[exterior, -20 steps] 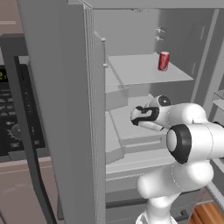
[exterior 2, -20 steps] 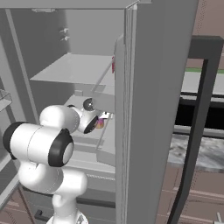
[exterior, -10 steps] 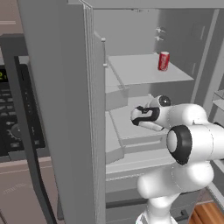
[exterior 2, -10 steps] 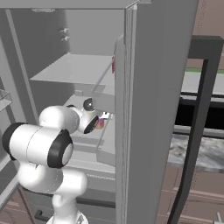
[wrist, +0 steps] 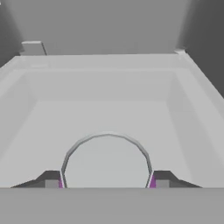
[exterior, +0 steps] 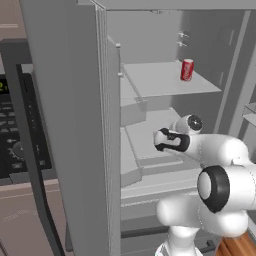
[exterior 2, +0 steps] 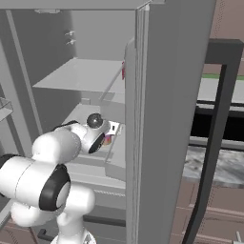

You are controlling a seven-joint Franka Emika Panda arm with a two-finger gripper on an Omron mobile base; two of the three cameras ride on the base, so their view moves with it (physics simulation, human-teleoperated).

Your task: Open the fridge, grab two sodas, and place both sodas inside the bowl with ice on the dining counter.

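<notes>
gripper closed on the purple can inside the open fridge

in the hand view the gripper (wrist: pixel 106 183) sits at 6 o'clock, its two dark fingertips (wrist: pixel 49 179) rising on either side of a round pale can top. this is the purple soda (wrist: pixel 106 161), seen end-on, with slivers of magenta showing right where each fingertip meets its side. the jaws stand about half open and are pressed on the can from both sides, so the can is held between them. beyond the can, toward 12 o'clock, a pale grey tray-like floor with low walls runs back to the rear wall of the fridge (wrist: pixel 109 26).

in the left base view the white arm (exterior: pixel 215 185) rises from 5 o'clock and reaches into the fridge (exterior: pixel 75 125) at mid height, the dark wrist and gripper (exterior: pixel 159 140) near the picture's centre over the lower shelf (exterior: pixel 145 135). the can itself cannot be made out there. in the right base view the arm (exterior 2: pixel 43 176) comes up from 7 o'clock, and a spot of magenta, the purple soda (exterior 2: pixel 107 139), shows just past the hand toward 3 o'clock, close to the edge of the open door (exterior 2: pixel 162 119).

farther back, at about 1 o'clock in the left base view, the red soda (exterior: pixel 187 69) stands upright on the upper shelf (exterior: pixel 165 80), well apart from the gripper and untouched. in the right base view a thin strip of red (exterior 2: pixel 123 70) shows at the door's edge at the upper shelf's height. at 9 o'clock in the left base view, beside the door, sits a black oven front (exterior: pixel 15 135).
</notes>
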